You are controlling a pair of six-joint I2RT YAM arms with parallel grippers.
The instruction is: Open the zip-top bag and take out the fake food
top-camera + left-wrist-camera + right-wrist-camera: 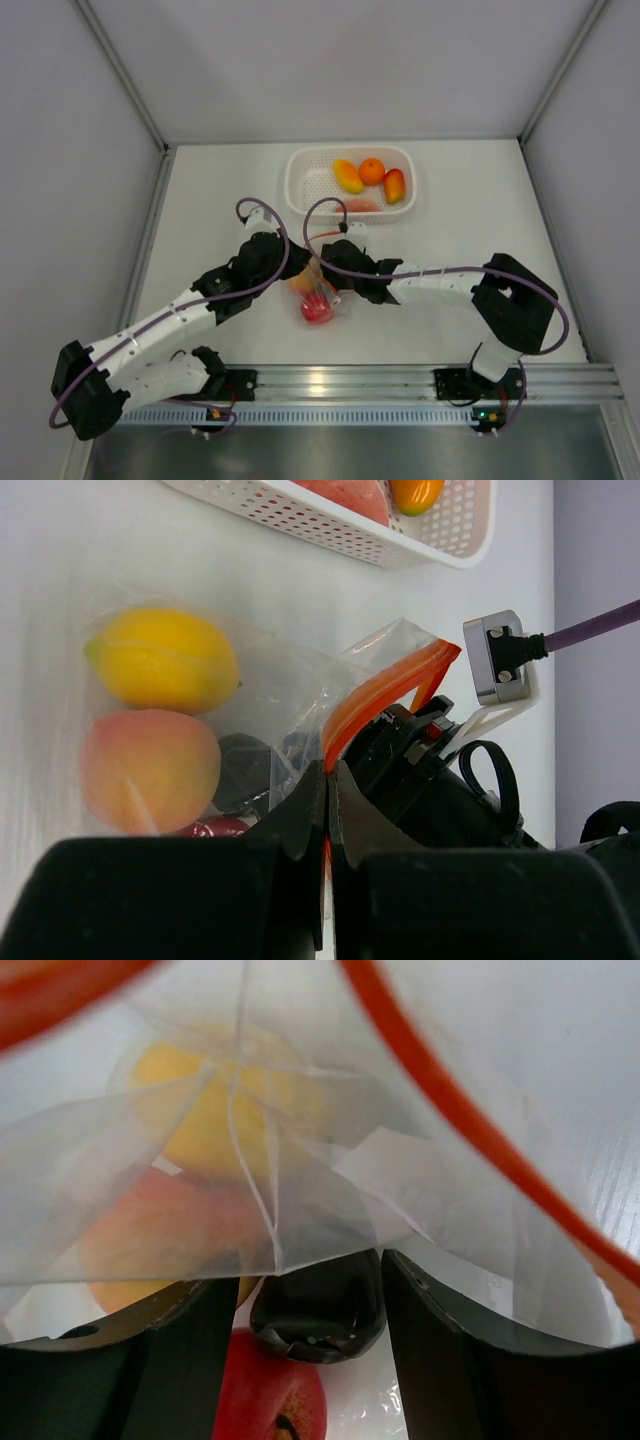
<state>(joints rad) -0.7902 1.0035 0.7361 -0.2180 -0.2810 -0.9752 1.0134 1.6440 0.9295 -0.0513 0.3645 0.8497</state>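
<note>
Zip-top bag [318,292] lies on the table [230,190] mid-workspace, btwn the two grippers & just in front of the white basket [300,185], apart from it. Its orange-red zip strip [392,688] stands up at the mouth end, bowed into a loop w/ the two sides parted, so the mouth is at least partly open.

Inside, seen thru the clear crinkly film:
- A yellow lemon [165,660].
- A peach [150,770] right below the lemon.
- A red fruit [212,828] at the lower edge.
- A dark piece [245,770] beside the peach.

L gripper [328,778] has its jaws pressed together, pinching a fold of bag film close to the strip. R gripper [312,1275] sits just beside the L tips, w/ the strip arcing over & to the right of its fingers. Its jaws stand apart and bag film drapes across in front. A glossy dark lump [318,1310] sits btwn the fingers w/ a thin gap on one side. Can't tell what the lump is, nor whether the fingers touch it.

Basket holds four pieces:
- A yellow-orange mango-like fruit [347,176].
- An orange [372,171].
- A red-yellow fruit [394,185].
- A pinkish piece [360,205] against the near wall.

Purple cable [262,205] loops over the L wrist, w/ a like one over the R.
</note>
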